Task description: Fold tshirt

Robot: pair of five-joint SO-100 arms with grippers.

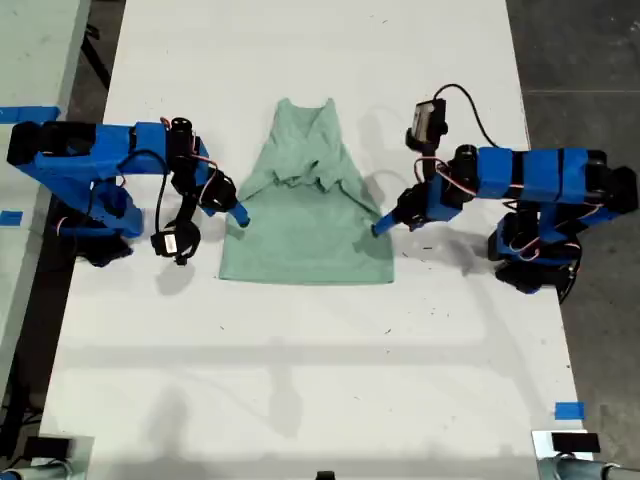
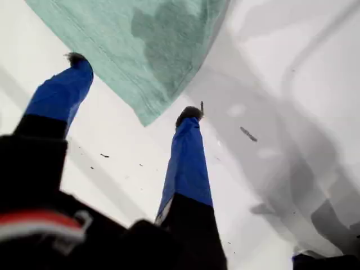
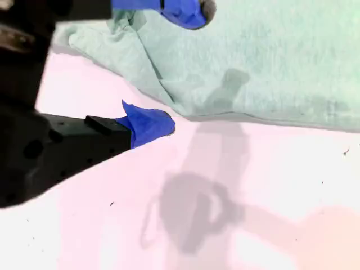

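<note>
Exterior view: the tshirt lies mid-table, its sleeves seemingly folded inward, with an arm at each side edge. My first gripper and my second gripper stand wide apart, holding nothing. The side-fold step appears in hand; next, each should close on its edge.

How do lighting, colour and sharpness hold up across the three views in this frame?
Exterior view: even, sharp light, soft arm shadows on the table. First wrist view: the tshirt is crisp, with broad grey shadows beside it and the near gripper body dark and blurred. Second wrist view: pink cast on the table, soft focus, a gripper shadow below the shirt hem.
</note>
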